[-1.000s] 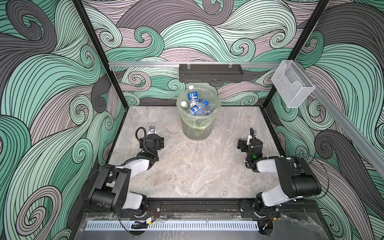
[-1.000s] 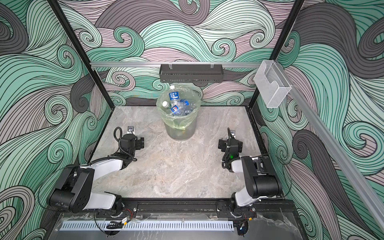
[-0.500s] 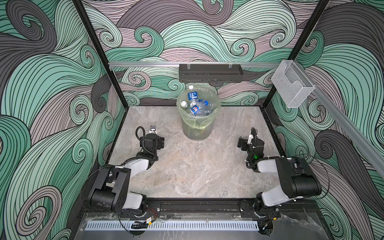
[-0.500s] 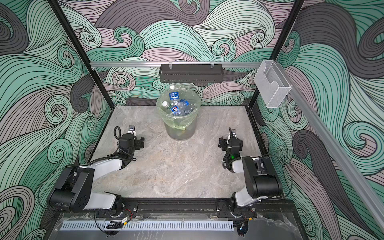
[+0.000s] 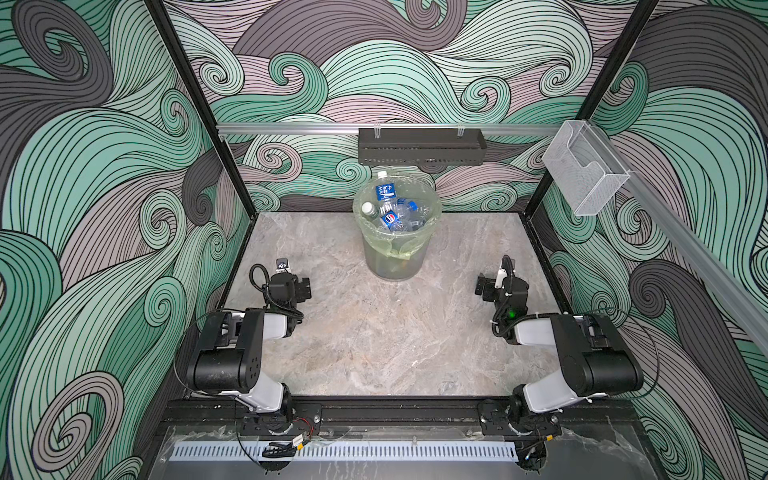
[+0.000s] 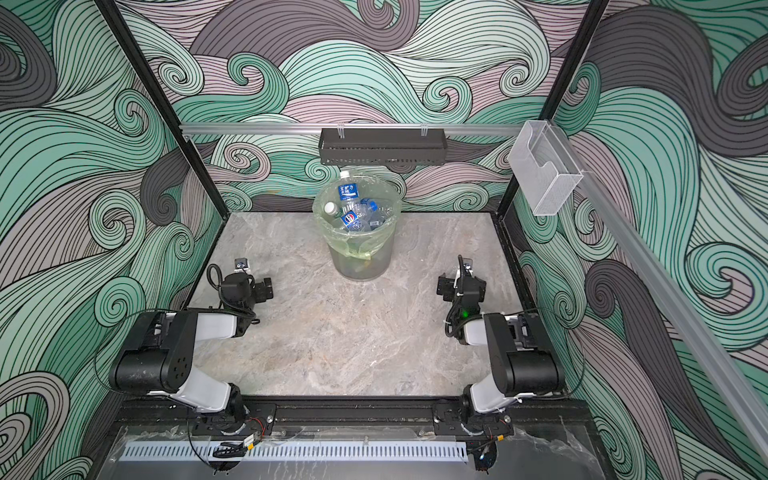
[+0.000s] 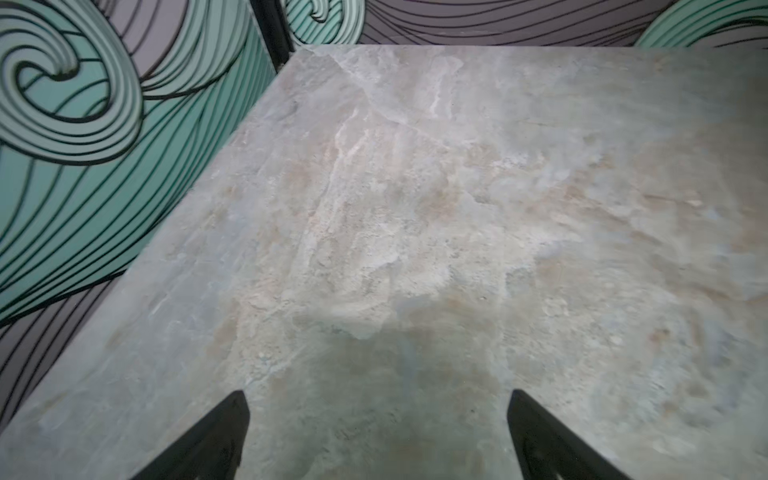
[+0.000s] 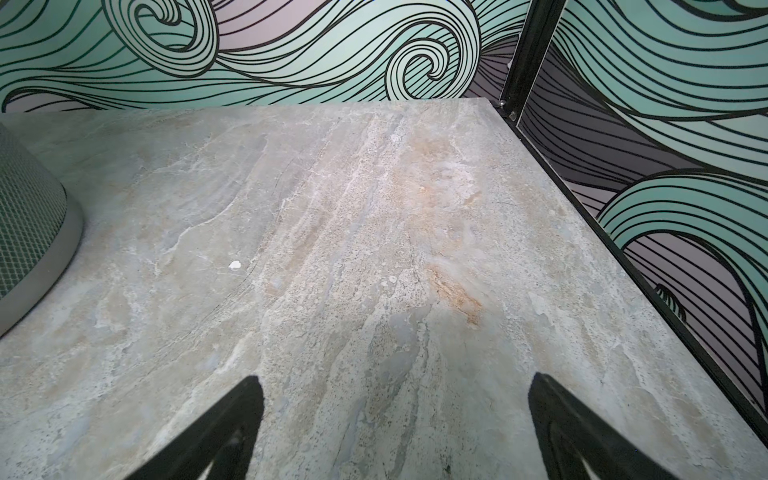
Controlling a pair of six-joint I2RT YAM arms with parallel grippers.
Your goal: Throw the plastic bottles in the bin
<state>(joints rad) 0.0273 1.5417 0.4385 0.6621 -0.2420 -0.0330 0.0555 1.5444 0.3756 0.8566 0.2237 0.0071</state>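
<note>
The bin, a grey translucent bucket with a yellow-green bag, stands at the back middle of the table. Several plastic bottles, clear with blue labels, lie piled inside it, and one pokes above the rim. No bottle lies on the table. My left gripper rests low at the left, open and empty. At the right, my right gripper is also open and empty. The bin's base shows in the right wrist view.
A black perforated tray hangs on the back rail above the bin. A silver-white mesh box is fixed to the right rail. The marble tabletop is closed in by patterned walls on three sides.
</note>
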